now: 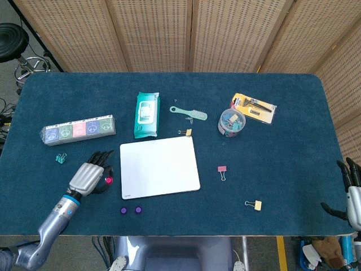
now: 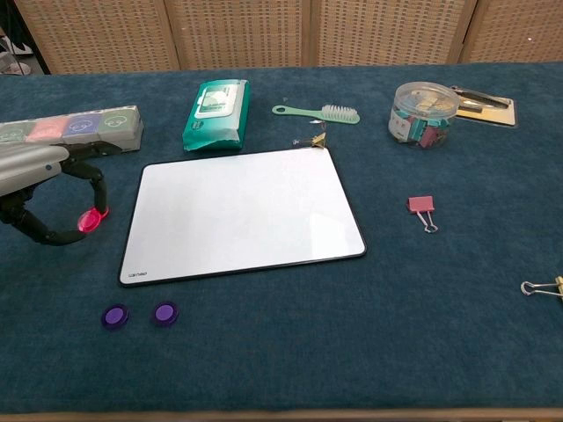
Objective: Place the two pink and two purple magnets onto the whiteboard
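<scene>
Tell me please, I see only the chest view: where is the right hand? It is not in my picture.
Observer: In the head view the right hand hangs just past the right edge of the table, fingers apart, holding nothing.
Operator: Does anything lie near the left hand, outside my frame?
Observer: Yes. A small teal binder clip lies on the cloth, up and to the left of the left hand in the head view, just below the row of boxes.
</scene>
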Controlling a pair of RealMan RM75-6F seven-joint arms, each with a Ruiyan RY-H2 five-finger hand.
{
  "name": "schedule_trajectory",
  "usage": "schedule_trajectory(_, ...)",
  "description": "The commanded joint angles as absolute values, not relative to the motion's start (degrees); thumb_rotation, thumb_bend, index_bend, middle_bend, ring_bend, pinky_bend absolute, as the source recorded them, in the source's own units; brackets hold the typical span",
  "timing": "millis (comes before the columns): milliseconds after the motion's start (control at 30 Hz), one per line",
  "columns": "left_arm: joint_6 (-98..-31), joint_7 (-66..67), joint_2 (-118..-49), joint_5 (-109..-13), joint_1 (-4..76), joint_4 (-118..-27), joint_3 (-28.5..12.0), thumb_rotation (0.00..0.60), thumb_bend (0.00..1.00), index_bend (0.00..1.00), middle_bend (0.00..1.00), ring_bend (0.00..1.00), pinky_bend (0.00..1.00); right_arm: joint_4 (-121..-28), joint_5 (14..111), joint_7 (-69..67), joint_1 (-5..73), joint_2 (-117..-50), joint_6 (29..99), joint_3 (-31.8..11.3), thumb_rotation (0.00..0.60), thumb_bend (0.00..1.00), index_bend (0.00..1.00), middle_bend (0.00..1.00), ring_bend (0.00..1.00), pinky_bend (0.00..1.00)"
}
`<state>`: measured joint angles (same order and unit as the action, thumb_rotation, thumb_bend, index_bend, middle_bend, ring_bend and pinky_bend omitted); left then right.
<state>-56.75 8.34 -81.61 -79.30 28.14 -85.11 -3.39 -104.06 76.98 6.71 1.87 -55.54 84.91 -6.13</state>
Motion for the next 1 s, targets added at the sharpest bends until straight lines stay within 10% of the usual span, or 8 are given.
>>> schedule_trajectory(33, -52.90, 9.86, -81.57, -77.38, 31.41, -87.19, -5.34, 0.600, 0.31, 0.64, 0.00, 0.00, 0.00, -104.06, 76.87, 6.68, 1.88, -55.54, 84.83, -6.13, 0.600, 0.00, 0.00, 0.00, 0.00, 0.00)
schedule_trajectory(833, -48.85, 13.49, -87.98, -70.89, 36.27, -82.08, -5.42, 0.600, 0.31, 0.59, 0.00, 0.00, 0.00, -104.00, 76.34, 6.03, 1.91, -55.26, 84.46, -6.25, 0.600, 0.00, 0.00, 0.00, 0.00, 0.00)
schedule_trajectory(1000, -48.73, 14.61, -87.66, -70.00, 36.44, -82.75, -5.03, 0.600, 0.26, 0.22, 0.00, 0.00, 0.00, -104.05, 76.23, 5.81, 1.83, -55.13, 84.58, -6.32, 0.600, 0.00, 0.00, 0.00, 0.00, 0.00)
